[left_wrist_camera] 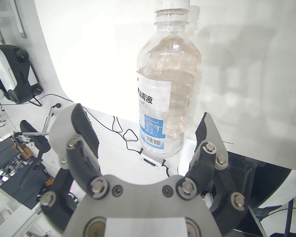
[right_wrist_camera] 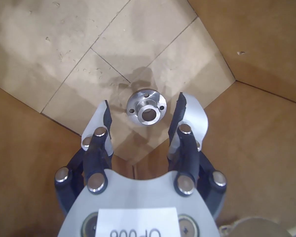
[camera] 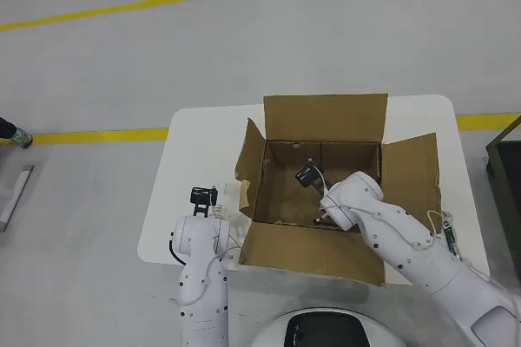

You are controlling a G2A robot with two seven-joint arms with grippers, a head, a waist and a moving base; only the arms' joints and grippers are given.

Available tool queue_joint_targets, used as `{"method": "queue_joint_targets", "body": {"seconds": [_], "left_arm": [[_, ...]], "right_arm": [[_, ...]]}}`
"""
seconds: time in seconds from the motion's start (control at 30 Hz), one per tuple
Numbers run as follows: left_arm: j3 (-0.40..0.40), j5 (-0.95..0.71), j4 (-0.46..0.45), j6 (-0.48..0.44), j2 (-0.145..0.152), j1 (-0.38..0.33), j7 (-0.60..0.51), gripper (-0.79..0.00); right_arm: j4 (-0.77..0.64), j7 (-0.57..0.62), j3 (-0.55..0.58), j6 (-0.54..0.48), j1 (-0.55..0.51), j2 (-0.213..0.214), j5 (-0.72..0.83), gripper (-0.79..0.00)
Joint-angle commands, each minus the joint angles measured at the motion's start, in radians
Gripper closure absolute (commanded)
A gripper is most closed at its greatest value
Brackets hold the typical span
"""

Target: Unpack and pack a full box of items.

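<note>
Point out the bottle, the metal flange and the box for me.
bottle [left_wrist_camera: 172, 70]: left wrist view, on its clear body above the label.
metal flange [right_wrist_camera: 137, 102]: right wrist view, on its flat disc.
box [camera: 326, 117]: top view, on its far flap.

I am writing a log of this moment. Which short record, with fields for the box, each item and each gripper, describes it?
container: cardboard box, flaps open, on the white table
item inside: metal flange, flat on the box floor, not gripped
right gripper: open, inside the box, one finger on each side of the flange
item outside: clear bottle, white cap, on the table, not gripped
left gripper: open, facing the bottle
</note>
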Motion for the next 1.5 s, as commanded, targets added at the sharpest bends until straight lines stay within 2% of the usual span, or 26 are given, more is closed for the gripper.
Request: {"method": "queue_joint_targets", "body": {"seconds": [0.0,0.1,0.2,0.27,0.3,0.43,0.67,0.77,1.47], "left_arm": [[0.000,0.000,0.000,0.000,0.000,0.000,0.000,-0.785],[0.000,0.000,0.000,0.000,0.000,0.000,0.000,-0.785],[0.000,0.000,0.000,0.000,0.000,0.000,0.000,-0.785],[0.000,0.000,0.000,0.000,0.000,0.000,0.000,-0.785],[0.000,0.000,0.000,0.000,0.000,0.000,0.000,-0.785],[0.000,0.000,0.000,0.000,0.000,0.000,0.000,-0.785],[0.000,0.000,0.000,0.000,0.000,0.000,0.000,-0.785],[0.000,0.000,0.000,0.000,0.000,0.000,0.000,-0.785],[0.000,0.000,0.000,0.000,0.000,0.000,0.000,-0.785]], "right_arm": [[0.012,0.004,0.000,-0.002,0.004,-0.004,-0.001,-0.690],[0.028,0.008,-0.001,-0.007,0.009,-0.009,-0.002,-0.646],[0.051,0.006,0.001,-0.008,0.013,-0.014,-0.002,-0.517],[0.059,0.004,0.001,-0.010,0.016,-0.018,-0.003,-0.397],[0.060,0.005,0.002,-0.009,0.018,-0.019,-0.003,-0.388],[0.047,0.016,-0.009,-0.018,0.029,-0.027,-0.024,-0.391],[0.019,0.056,-0.034,-0.001,0.025,-0.040,-0.093,-0.456],[0.013,0.063,-0.040,-0.008,0.019,-0.045,-0.107,-0.394],[0.108,0.054,0.020,-0.024,0.005,-0.069,-0.096,-0.379]]}}
